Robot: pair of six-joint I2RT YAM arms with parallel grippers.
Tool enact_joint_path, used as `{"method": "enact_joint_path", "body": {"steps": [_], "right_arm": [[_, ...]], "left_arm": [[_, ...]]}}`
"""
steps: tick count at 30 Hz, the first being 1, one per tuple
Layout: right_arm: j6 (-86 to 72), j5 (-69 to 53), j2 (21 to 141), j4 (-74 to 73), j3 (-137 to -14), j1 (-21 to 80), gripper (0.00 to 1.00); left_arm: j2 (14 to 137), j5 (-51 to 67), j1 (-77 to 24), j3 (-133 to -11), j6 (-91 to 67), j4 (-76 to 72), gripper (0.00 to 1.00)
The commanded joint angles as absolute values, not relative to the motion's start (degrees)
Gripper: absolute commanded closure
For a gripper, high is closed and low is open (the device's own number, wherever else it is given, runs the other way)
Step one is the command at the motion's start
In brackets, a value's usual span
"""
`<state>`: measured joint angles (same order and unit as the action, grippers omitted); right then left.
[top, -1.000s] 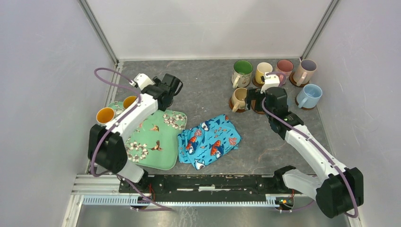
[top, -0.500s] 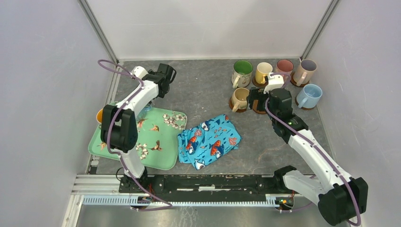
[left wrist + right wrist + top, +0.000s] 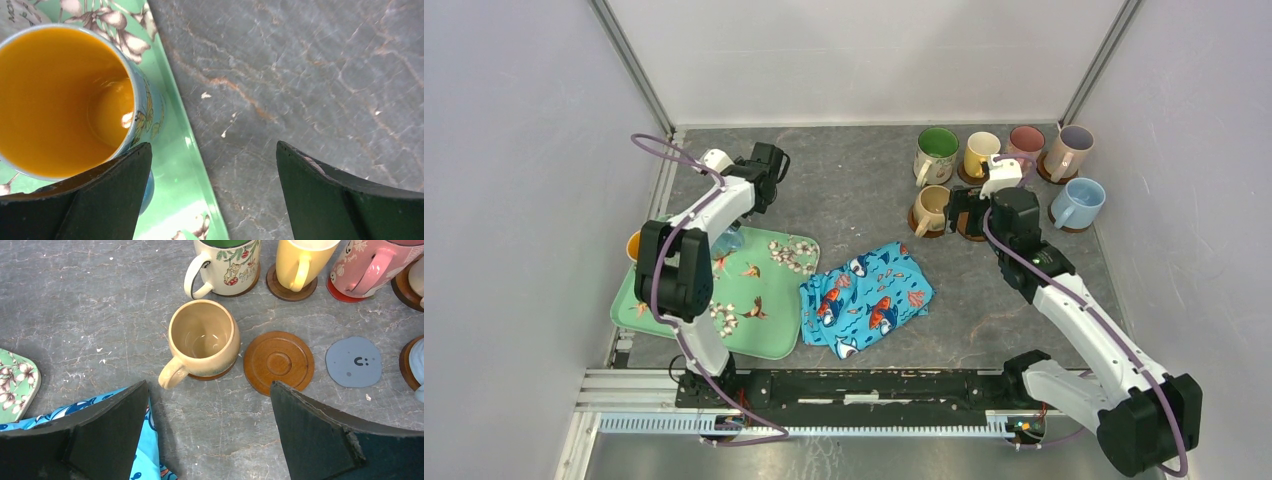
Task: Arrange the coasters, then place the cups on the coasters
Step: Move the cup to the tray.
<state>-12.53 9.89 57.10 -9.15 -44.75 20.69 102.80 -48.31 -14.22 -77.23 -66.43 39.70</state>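
Note:
My left gripper [image 3: 767,166] hangs open over the tray's back edge; its own view [image 3: 214,196] has an orange-lined cup [image 3: 60,100] standing on the tray just outside the left finger. My right gripper [image 3: 965,212] is open too [image 3: 210,435], above the table near a beige cup [image 3: 202,337] that sits on a brown coaster. Beside that cup lie an empty ringed brown coaster [image 3: 278,361] and a blue-grey coaster [image 3: 353,361]. The green-inside cup [image 3: 937,150], yellow cup [image 3: 981,150], pink cup [image 3: 1026,140], lilac-lined cup [image 3: 1072,145] and light blue cup [image 3: 1079,200] stand on coasters.
A green floral tray [image 3: 764,305] lies at the front left, its rim [image 3: 175,135] between my left fingers. The blue fish-print cloth [image 3: 867,295] is crumpled mid-table, its edge under my right gripper's left finger [image 3: 140,455]. Walls close the table on three sides.
My left arm has lowered its gripper, its forearm now partly covering the tray's left side and the cups there. The right arm has barely shifted.

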Motion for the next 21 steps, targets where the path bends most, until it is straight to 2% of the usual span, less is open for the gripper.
{"method": "enact_joint_path", "body": {"steps": [1, 21], "right_arm": [[-12.3, 9.3, 57.5, -6.6, -44.5, 21.3, 0.02], [-13.1, 9.4, 60.4, -3.7, -43.9, 23.6, 0.02]], "left_arm": [[99.2, -48.2, -14.1, -76.3, -64.3, 39.9, 0.0], [81.0, -41.1, -14.2, -58.7, -61.8, 43.8, 0.0]]}}
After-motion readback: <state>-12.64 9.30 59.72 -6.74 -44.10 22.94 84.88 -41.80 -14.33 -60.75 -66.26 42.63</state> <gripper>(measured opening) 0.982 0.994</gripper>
